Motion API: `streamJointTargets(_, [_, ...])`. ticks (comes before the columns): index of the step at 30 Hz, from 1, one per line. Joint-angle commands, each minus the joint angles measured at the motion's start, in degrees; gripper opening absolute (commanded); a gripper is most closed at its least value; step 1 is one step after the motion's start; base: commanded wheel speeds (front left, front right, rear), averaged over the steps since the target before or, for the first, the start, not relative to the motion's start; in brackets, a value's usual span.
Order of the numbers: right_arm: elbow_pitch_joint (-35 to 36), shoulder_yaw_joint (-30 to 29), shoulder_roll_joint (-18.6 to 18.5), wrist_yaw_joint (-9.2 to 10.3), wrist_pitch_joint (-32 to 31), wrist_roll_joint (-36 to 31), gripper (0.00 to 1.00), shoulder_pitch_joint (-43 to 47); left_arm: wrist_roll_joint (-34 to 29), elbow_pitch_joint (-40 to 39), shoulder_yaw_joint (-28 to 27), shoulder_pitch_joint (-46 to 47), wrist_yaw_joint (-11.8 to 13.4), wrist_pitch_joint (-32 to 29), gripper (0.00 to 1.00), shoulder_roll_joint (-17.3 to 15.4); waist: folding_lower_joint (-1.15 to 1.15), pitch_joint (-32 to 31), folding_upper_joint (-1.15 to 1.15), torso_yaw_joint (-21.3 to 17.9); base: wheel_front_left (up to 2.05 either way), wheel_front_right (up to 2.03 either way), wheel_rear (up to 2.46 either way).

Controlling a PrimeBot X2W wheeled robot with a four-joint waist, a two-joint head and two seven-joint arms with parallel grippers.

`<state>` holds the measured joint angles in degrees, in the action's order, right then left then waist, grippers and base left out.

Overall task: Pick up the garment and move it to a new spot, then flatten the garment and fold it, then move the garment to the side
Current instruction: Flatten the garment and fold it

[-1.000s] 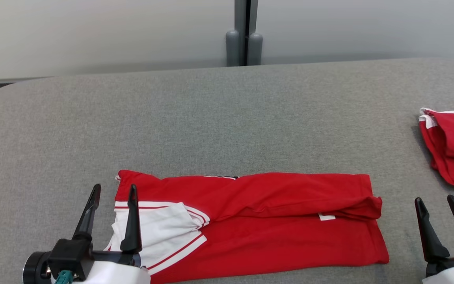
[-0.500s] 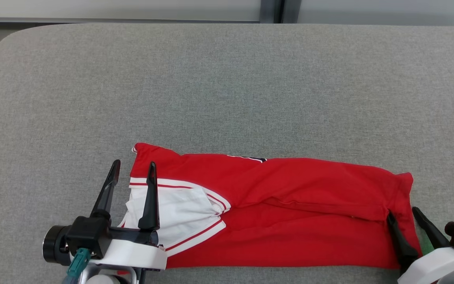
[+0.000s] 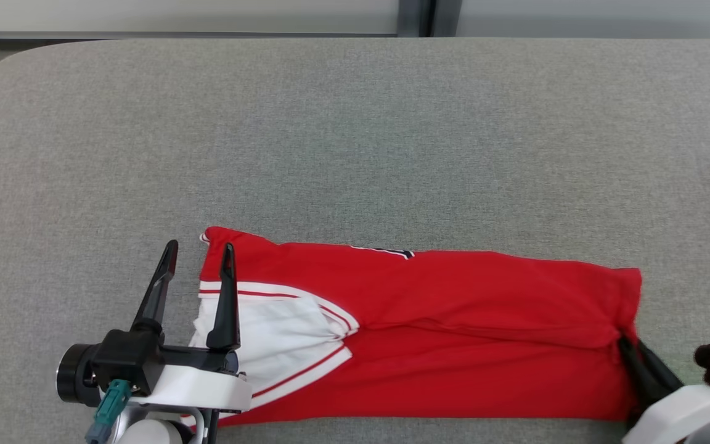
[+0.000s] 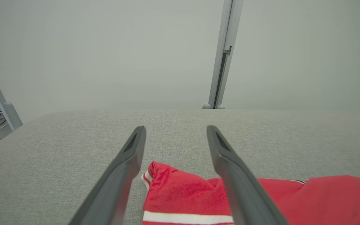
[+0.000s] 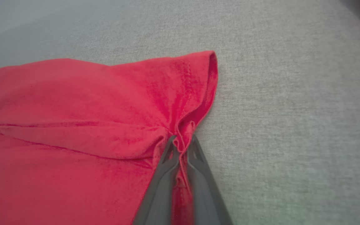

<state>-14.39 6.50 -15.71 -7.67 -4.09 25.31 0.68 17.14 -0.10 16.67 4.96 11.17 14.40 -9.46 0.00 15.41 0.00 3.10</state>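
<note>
The right gripper [image 5: 182,141] has clamped the long, folded red-and-white garment's [image 3: 453,308] right hem, plain in its wrist view; the head view shows the left gripper [image 3: 199,248] wide open, empty.

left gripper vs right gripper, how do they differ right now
1. The left gripper has its jaws wide apart; the right gripper has them pinched together.
2. The left gripper holds nothing, its fingers straddling the left end of the garment; the right gripper clamps a fold at the garment's right end.
Shared: two long dark fingers, each at one end of the garment.
</note>
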Motion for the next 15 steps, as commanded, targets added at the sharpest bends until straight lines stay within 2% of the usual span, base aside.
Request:
streamJointTargets(1, [-0.56,-1.93,-1.49,0.35,0.42,-0.09,0.0,0.92,0.14,-0.12,-0.46,0.51,0.28,0.29,1.0,-0.25,0.0,-0.31,0.0,-0.42,0.0,0.0,0.0])
streamJointTargets(10, [-1.02,-8.89,-5.2,0.27,1.19,0.23,0.0,1.29,0.43,-0.53,-1.2,-0.78,0.84,0.37,1.0,-0.7,0.0,-2.59,0.0,-2.95,0.0,0.0,0.0])
streamJointTargets(15, [0.0,-9.58,-5.81,0.26,0.77,0.29,0.0,0.43,0.55,-0.64,-1.17,-0.92,0.96,0.04,1.0,-1.01,0.0,-3.89,0.0,-4.19,0.0,0.0,0.0])
